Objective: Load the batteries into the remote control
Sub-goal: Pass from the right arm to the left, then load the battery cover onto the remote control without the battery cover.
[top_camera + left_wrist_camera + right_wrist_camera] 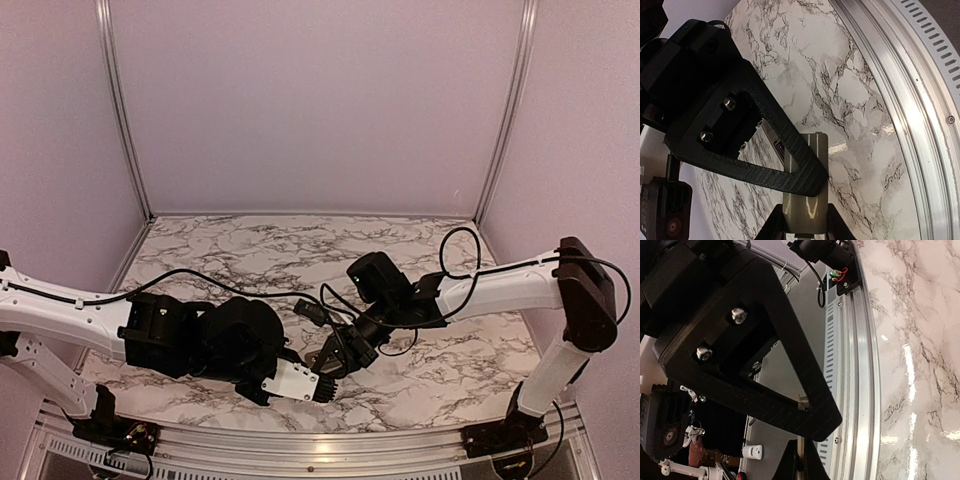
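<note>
Item one, the surface: you are working on a table [250, 240] topped in a white marble pattern with dark grey veining, glossy enough to throw back the lamps in pale streaks. Its near edge is bound by a ribbed aluminium rail [320, 455], and the wrist views show a slotted grey strip running alongside it. Item two, the room: plain pale lilac walls [320, 100] close in the back and both sides, joined at the back corners by slim aluminium posts [120, 110]. Item three, cabling: black cables [455, 240] loop above the right arm and trail along the left one. Item four, the remote control [814, 147]: you have it near the front of the table, just left of centre, in the left gripper [810, 202]. The left wrist view shows its tan-grey back. That gripper's fingers are clamped on it, one to either side. It is held well above the marble. Item five, the right gripper [338, 360]: its fingers are pressed together on a thin tan piece. It sits just beside the remote's right-hand end, and its wrist view takes in the near rail.
</note>
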`<act>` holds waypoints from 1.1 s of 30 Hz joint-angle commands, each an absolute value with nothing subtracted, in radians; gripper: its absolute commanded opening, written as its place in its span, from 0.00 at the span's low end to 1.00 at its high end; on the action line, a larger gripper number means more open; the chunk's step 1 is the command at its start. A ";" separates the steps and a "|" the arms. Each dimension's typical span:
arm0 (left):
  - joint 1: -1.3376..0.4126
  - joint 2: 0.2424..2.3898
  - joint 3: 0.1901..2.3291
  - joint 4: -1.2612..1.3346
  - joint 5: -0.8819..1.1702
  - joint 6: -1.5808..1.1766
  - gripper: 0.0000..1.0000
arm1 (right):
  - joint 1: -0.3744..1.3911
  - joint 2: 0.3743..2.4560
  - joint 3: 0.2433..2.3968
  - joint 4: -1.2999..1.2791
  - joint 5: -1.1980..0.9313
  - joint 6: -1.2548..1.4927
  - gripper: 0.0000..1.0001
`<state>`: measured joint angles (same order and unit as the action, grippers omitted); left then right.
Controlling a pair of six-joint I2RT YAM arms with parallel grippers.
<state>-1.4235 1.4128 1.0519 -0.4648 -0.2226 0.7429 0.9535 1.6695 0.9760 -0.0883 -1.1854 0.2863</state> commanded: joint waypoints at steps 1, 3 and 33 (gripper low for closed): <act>-1.432 1.414 1.053 -0.433 -0.233 0.705 0.15 | 0.947 1.671 0.982 -0.057 -1.199 0.291 0.07; -1.432 1.418 1.051 -0.434 -0.239 0.669 0.10 | 0.942 1.662 0.980 -0.062 -1.186 0.287 0.16; -1.184 1.863 1.294 -0.546 -0.075 0.037 0.08 | 0.527 1.507 0.704 0.106 -0.881 0.444 0.39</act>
